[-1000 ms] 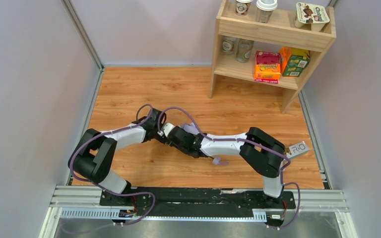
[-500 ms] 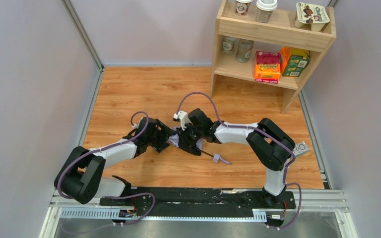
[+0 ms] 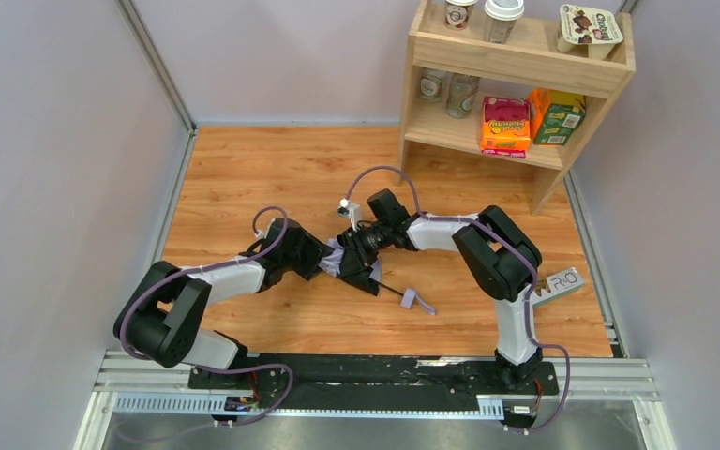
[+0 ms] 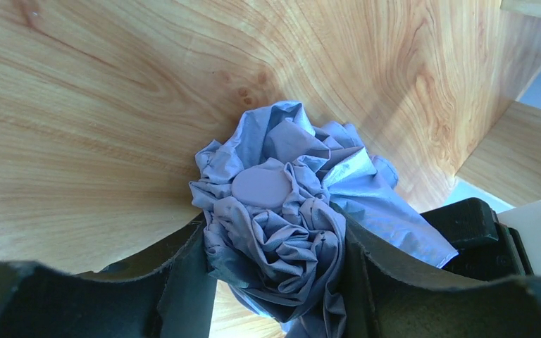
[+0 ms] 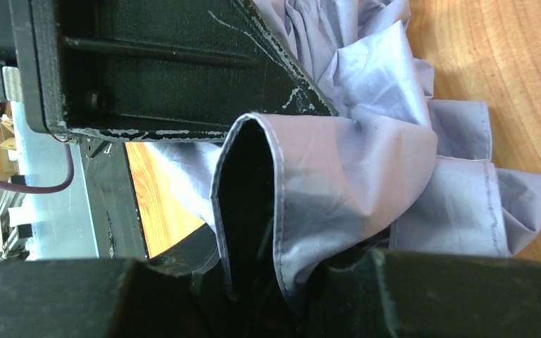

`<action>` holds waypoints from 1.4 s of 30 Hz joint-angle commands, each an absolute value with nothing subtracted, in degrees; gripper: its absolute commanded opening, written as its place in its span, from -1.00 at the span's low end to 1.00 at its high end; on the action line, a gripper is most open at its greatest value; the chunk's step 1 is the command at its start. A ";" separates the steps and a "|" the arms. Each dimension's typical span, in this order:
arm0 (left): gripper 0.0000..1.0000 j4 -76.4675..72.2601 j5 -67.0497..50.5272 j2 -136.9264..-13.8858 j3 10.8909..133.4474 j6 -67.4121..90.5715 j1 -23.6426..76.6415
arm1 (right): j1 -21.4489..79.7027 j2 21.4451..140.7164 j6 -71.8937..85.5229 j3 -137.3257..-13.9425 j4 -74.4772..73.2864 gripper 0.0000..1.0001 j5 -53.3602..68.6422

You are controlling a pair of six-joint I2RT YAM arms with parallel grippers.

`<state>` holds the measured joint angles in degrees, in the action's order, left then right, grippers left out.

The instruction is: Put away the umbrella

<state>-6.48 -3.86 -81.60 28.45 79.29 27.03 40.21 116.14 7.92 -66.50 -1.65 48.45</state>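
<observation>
Top external: right elbow has swung rearward; both jaws grip the umbrella (image 3: 342, 263).

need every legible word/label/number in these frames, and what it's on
"RO" (possibly more letters): small grey tag on the wooden table.
Too small or blurred to read: print on the pink-and-orange box, green box, brown-lidded tub and paper cups on the wooden shelf.
Wrist views: no text.

Over 1 second the right gripper (image 3: 361, 246) drew back rightward. The left gripper (image 3: 324, 262) shifted nearer, the umbrella (image 3: 342, 266) now bunched between them.
</observation>
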 commanded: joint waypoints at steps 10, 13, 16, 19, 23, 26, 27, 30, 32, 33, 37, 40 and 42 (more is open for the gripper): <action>-1.00 11.93 -1.23 -86.22 26.88 78.31 28.30 | 50.34 106.36 7.30 -65.30 -21.00 -0.02 16.22; -1.00 16.69 -3.07 -87.27 29.96 78.66 28.21 | 55.79 106.43 4.32 -67.58 -23.11 0.28 1.19; -1.00 19.68 -3.60 -87.36 31.02 79.19 28.21 | 60.19 108.62 1.77 -70.83 -24.51 0.44 -13.49; -1.00 21.79 -3.51 -87.36 32.17 79.36 28.21 | 63.45 110.56 0.35 -71.37 -24.09 0.45 -28.95; -1.00 23.64 -4.04 -87.63 32.52 79.54 28.21 | 64.42 110.39 0.35 -67.25 -19.27 0.18 -34.37; -1.00 22.42 -4.31 -87.28 31.82 79.81 28.30 | 64.07 110.74 0.70 -65.31 -17.93 -0.51 -30.60; -1.00 21.28 -4.22 -87.10 31.47 79.54 28.21 | 63.72 111.00 1.14 -64.95 -17.76 -0.69 -28.15; -0.83 17.41 -4.57 -85.26 30.41 77.00 28.30 | 62.06 110.92 2.81 -62.68 -15.13 -1.00 -18.41; -0.05 12.41 -4.57 -82.64 27.97 75.33 28.21 | 60.30 110.13 3.60 -60.74 -12.67 -1.00 -10.15; 0.50 8.83 -4.57 -81.83 27.17 74.80 28.21 | 59.16 109.78 4.30 -59.51 -11.61 -1.00 -4.97; 0.57 5.89 -3.34 -78.05 24.78 73.83 28.21 | 53.01 109.95 7.46 -57.22 -6.52 -1.00 18.65; 0.57 6.24 -3.51 -78.39 24.96 72.69 28.30 | 48.88 112.05 9.58 -58.09 -5.18 -1.00 33.43; 0.58 5.37 -3.69 -79.62 24.79 71.98 28.65 | 47.20 113.81 10.72 -59.41 -5.18 -1.00 41.88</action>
